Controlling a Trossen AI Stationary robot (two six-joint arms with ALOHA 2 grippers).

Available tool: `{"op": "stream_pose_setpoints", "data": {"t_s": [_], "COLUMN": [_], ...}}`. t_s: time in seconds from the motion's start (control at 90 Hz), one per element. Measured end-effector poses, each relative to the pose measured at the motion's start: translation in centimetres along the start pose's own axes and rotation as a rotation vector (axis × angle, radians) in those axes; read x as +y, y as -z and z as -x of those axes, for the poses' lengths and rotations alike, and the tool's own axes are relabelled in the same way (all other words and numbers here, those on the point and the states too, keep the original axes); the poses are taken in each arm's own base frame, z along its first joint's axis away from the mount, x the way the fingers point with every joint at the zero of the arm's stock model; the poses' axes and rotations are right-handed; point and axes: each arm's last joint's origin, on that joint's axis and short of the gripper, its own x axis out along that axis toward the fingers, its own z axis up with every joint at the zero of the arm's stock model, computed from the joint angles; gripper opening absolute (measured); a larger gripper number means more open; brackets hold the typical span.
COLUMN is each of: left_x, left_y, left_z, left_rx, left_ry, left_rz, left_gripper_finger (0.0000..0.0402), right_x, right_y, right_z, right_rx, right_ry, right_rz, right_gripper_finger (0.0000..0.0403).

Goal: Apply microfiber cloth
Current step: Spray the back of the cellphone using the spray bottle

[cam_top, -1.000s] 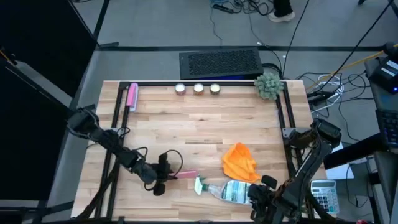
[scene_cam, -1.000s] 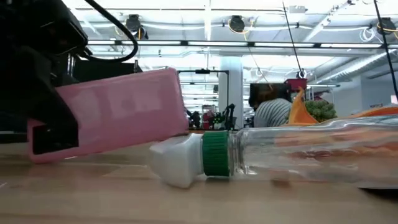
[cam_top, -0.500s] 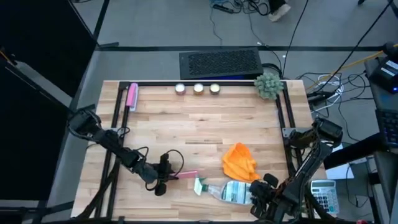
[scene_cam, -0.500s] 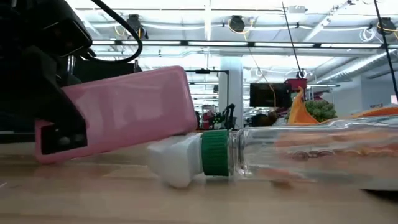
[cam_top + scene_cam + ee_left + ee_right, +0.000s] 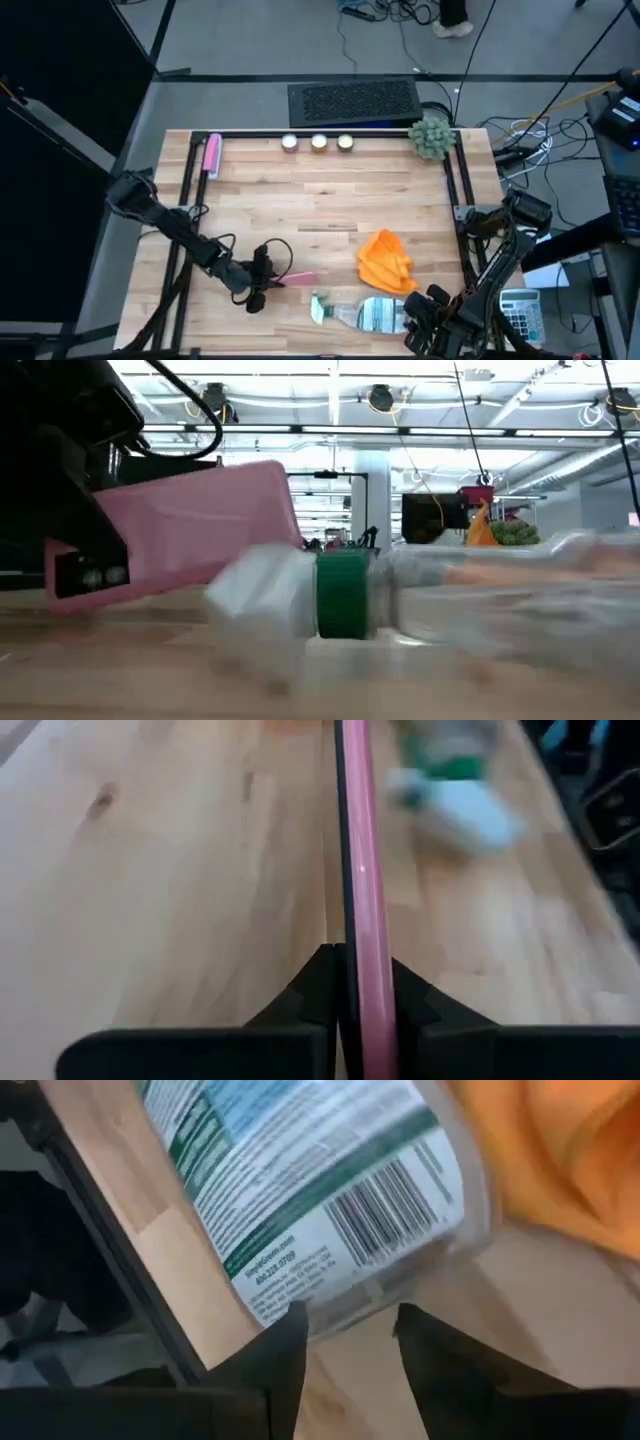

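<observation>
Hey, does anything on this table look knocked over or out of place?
Yes. A clear spray bottle with a green collar lies on its side near the table's front edge, beside the crumpled orange microfiber cloth, with the right claw at its base. The left claw is clamped on a pink phone case, holding it on edge.

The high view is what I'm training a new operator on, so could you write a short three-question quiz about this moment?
1. True or false: the microfiber cloth is held by a gripper.
2. What does the left gripper hold? A) the pink phone case B) the spray bottle C) the cloth
3. Fill in: the bottle's white nozzle points toward the ____ arm's side of the table.

Key:
1. False; the cloth lies free on the table, just beyond the bottle.
2. A; the left wrist view shows its fingers clamped on the case's edge.
3. Left; the right gripper is at the bottle's base end.
</observation>
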Motion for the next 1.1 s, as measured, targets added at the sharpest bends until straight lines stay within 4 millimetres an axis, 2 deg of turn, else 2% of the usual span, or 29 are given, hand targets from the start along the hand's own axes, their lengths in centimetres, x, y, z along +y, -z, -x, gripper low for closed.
{"op": "stream_pose_setpoints", "data": {"t_s": [0.167, 0.4, 0.556, 0.622, 0.8, 0.978, 1.1], "left_x": [-0.1, -0.2, -0.4, 0.0, 1.7, 3.1, 3.7], "left_y": [0.1, 0.1, -0.1, -0.7, -2.1, -1.2, -0.5], "left_z": [0.0, 0.0, 0.1, 0.6, 2.8, 5.5, 5.8], "left_rx": [0.018, 0.027, 0.117, 0.138, 0.211, 0.348, 0.394], "left_ry": [0.007, 0.032, 0.087, 0.030, -0.197, -0.368, -0.408], "left_rz": [0.035, 0.072, 0.163, 0.132, 0.045, -0.065, -0.091], "left_gripper_finger": [0.0018, 0.0018, 0.0018, 0.0018, 0.0018, 0.0018, 0.0018], "right_x": [0.0, 0.5, -0.3, 0.1, 0.0, 0.0, -0.2], "right_y": [0.1, 0.4, 0.6, 0.4, 0.2, 0.2, 0.1], "right_z": [-0.2, -1.5, -2.2, -1.7, -1.9, -2.0, -1.9], "right_rx": [-0.006, -0.023, 0.005, -0.001, 0.010, 0.001, -0.007], "right_ry": [0.006, -0.005, 0.064, 0.030, 0.047, 0.050, 0.069], "right_rz": [0.000, -0.006, 0.006, -0.005, -0.001, 0.001, 0.018], "right_gripper_finger": [0.0141, 0.0141, 0.0141, 0.0141, 0.0141, 0.0141, 0.0141]}}
